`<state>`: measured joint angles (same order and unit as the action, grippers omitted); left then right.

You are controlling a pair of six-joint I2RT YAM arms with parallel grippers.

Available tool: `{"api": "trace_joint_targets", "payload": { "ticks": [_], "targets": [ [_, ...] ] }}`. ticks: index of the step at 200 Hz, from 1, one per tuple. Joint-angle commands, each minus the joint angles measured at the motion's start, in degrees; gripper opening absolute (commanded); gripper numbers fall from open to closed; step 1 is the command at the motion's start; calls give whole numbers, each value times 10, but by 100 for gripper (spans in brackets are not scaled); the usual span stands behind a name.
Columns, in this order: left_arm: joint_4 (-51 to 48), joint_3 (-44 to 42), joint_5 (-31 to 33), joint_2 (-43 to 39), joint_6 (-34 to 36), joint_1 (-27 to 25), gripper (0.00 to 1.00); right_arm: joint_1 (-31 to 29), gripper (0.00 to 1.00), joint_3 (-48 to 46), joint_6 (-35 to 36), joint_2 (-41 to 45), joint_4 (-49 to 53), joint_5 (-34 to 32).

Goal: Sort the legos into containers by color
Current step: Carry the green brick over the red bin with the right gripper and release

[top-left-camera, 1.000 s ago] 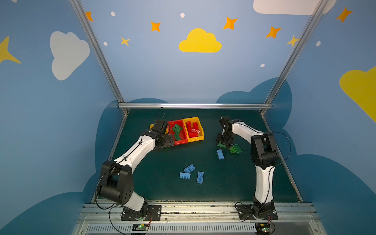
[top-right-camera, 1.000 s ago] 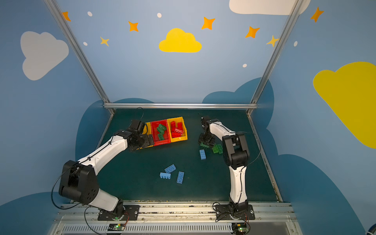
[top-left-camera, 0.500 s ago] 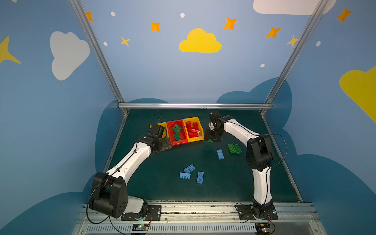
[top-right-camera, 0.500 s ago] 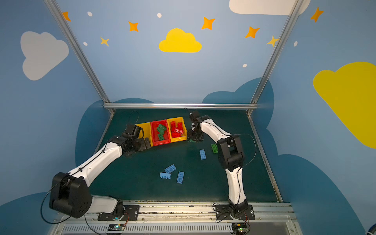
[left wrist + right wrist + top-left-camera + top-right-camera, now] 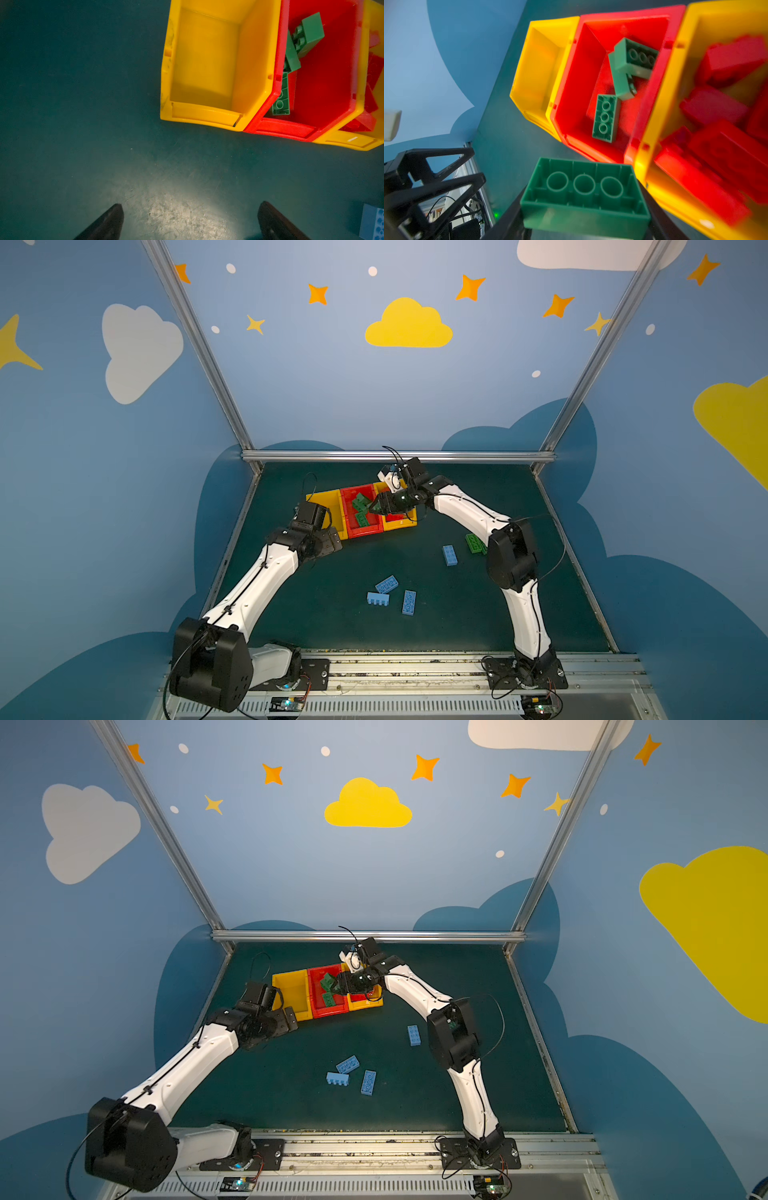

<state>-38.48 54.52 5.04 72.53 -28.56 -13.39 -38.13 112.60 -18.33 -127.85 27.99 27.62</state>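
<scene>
lego brick, green [image 5: 584, 193], up in the air in the right gripper [image 5: 374, 507]. fingers about half apart and clamped on its two short ends. hollow underside turned to the wrist camera, studs out of sight. an end-to-end grip like that should let it fall clean on release.

in both top views the gripper hangs over the bin row, about at the wall shared by the red bin [image 5: 282, 129] and the right yellow bin [image 5: 400, 525]. cannot tell which side of that wall the brick is over.

red bin holds the greens: one lying underside up [image 5: 605, 117], others propped on each other against a wall [image 5: 637, 55]. right yellow bin is piled with red bricks [image 5: 733, 158]. so i take the held brick to be bound for the red bin. left yellow bin [image 5: 207, 62] is bare, presumably meant for blue.

left gripper [image 5: 191, 204] spread wide, nothing between the fingers, low over the mat [image 5: 62, 124] just in front of the left yellow bin. it sits apart from the right gripper, likely to keep clear.

loose on the mat:
- four blue bricks, three clustered [image 5: 386, 584], one apart [image 5: 449, 555]
- two more green bricks [image 5: 475, 542], partly hidden by the right arm [image 5: 513, 556]
</scene>
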Motion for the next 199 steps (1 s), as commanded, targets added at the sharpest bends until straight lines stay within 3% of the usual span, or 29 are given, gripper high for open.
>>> {"api": "trace_joint_targets", "payload": {
  "ticks": [1,67,94,142,163,199],
  "targets": [
    [-23,12,12,0,0,4,100,-11,49,31,22,-34,-41,32],
    [-40,40,13,25,8,7,100,-27,51,177,42,-144,-17,20],
    [-43,50,14,35,13,11,100,-27,76,203,41,-165,-14,3],
    [-36,64,9,51,10,15,100,-19,82,261,38,-182,11,-19],
    [-32,66,6,53,8,15,100,-16,82,259,57,-154,36,-22],
    [10,57,-54,57,24,13,100,0,82,138,69,-36,35,-60]
  ]
}}
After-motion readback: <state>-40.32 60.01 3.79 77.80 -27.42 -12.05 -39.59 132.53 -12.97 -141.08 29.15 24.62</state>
